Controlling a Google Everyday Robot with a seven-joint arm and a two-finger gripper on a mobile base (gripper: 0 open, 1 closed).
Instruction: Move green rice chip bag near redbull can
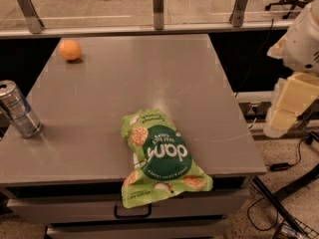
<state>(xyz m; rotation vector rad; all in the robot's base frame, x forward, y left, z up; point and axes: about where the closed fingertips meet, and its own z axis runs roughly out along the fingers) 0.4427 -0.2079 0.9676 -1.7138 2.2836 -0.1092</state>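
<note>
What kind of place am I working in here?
Probably an office or lab: grey drawer cabinet, glass railing behind, chair base top right. The tool hangs beyond the cabinet's right edge.
</note>
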